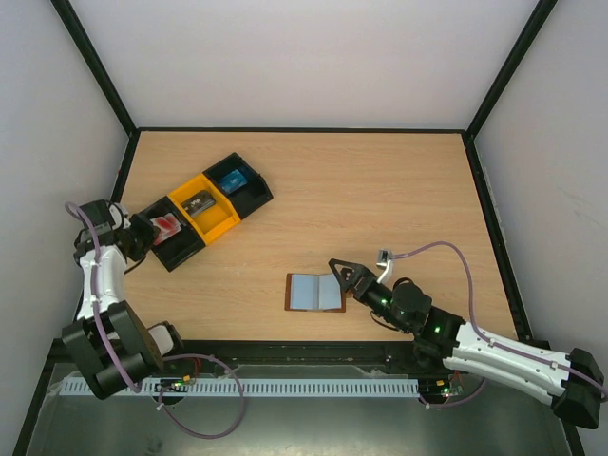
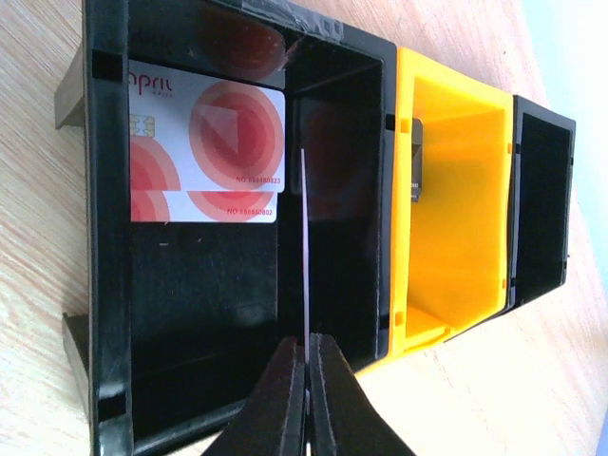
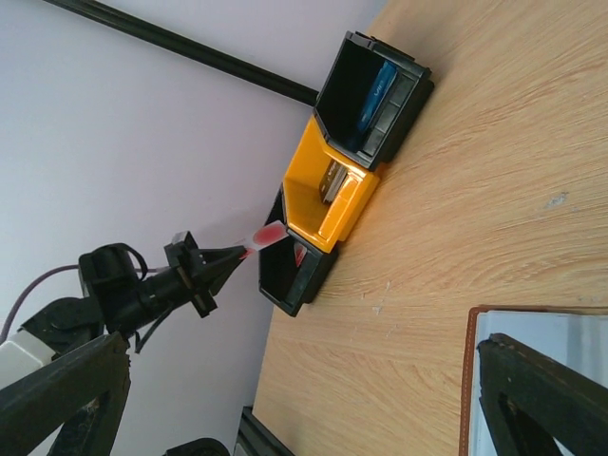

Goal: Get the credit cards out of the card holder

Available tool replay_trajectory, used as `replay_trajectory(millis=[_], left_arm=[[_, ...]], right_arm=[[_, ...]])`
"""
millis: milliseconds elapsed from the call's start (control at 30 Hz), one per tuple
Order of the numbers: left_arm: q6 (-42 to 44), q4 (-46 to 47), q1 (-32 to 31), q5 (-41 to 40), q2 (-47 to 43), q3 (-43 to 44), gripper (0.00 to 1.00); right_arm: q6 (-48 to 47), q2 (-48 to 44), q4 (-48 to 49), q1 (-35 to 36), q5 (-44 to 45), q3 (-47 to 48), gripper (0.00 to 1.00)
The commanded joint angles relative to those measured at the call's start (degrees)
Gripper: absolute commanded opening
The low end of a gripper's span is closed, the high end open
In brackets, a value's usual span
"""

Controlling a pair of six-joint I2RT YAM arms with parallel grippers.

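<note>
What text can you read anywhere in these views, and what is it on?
"april": pale red-circled card in the black tray, first letter partly hidden.
"NO.888880823": same card, lower right; digits small, uncertain.
"NO.888880802": card edge just below; likewise uncertain.
Line under "april": too blurred.
Held card in the left fingers, dark card, blue card, card holder: nothing readable.

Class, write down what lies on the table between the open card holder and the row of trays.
Nothing: in the top view, only bare wooden table separates the card holder from the trays.
</note>
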Motion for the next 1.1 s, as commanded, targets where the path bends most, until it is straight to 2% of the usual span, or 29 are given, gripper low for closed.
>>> replay_trajectory(millis=[0,500,1067], left_arm=[[-1.3,5.3,0.1,0.9,3.4,1.5,0.03],[-1.2,9.0,-0.6,1.2,14.2,3.6,0.03],[-1.2,11.8,-0.9,-1.5,18.7,4.4,0.08]], right_arm=[[-0.5,-0.8,-2.0,0.2,2.4,0.0,0.98],[-0.8,-4.6,-4.9,0.3,3.9,0.9,0.98],[-0.7,-6.7,-6.7,0.2,5.3,-0.2,0.98]])
